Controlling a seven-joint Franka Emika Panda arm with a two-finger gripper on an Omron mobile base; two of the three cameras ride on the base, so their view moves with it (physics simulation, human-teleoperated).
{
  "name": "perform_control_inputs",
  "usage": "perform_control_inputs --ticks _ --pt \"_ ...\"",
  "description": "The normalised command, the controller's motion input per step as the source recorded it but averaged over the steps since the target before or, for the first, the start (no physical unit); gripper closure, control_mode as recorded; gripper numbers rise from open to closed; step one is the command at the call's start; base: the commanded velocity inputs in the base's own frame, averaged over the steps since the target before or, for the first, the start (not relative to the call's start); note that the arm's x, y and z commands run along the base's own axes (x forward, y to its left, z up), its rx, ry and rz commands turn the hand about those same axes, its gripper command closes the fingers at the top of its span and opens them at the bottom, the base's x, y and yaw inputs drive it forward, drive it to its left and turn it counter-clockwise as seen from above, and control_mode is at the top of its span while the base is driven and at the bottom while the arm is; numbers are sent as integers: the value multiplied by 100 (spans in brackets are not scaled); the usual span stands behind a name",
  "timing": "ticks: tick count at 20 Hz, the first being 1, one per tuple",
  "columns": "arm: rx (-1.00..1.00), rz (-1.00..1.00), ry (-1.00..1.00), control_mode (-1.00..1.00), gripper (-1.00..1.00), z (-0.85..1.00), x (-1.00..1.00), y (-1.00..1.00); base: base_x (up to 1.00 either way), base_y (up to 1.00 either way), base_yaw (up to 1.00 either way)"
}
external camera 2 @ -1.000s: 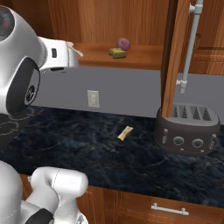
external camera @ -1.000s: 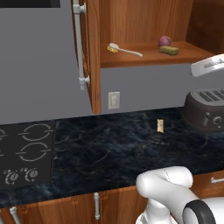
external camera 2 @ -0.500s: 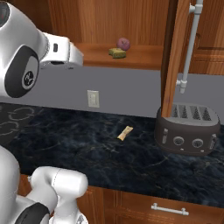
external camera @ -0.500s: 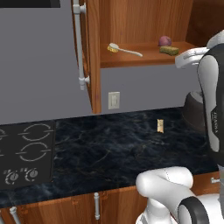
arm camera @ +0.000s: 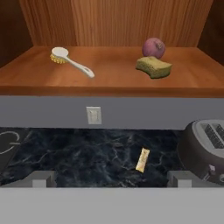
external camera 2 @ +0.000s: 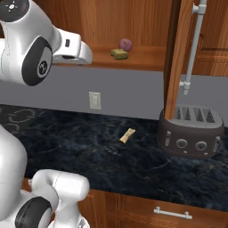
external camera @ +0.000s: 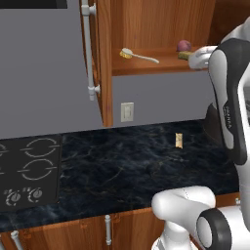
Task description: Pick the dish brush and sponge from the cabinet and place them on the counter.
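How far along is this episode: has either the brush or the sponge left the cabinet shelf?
Neither has. The cabinet door stands open, which is all that looks done. The dish brush and the sponge both lie on the shelf, the sponge beside a purple ball. The end effector is open, holding nothing, facing the shelf. Both picks and placements on the counter remain.

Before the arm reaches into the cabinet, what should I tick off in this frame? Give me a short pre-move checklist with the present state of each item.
1. Reddish-brown wooden upper cabinet door open, shelf reachable: ok.
2. White-handled dish brush with yellow-tan head lying free on the shelf, nothing touching it: ok.
3. Small yellow-tan sponge block graspable: cannot tell; the purple-red ball sits right behind it, contact unclear.
4. End effector open and empty: ok.
5. End effector level with the shelf and facing it: ok.
6. Black marble-veined stone counter has bare room for placing beside the small tan bar and dark toaster: ok.
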Motion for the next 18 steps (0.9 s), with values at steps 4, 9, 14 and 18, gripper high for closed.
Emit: perform_control_inputs --ticks 4,9,14,18 --pt "4 0 0 -100 -100 0 26 -10 0 0 0" --pt "0 0 0 -100 -100 0 31 -15 0 0 0" --pt "0 0 0 -100 -100 -1 32 -15 0 0 0" --pt "0 0 0 -100 -100 0 24 -16 0 0 0"
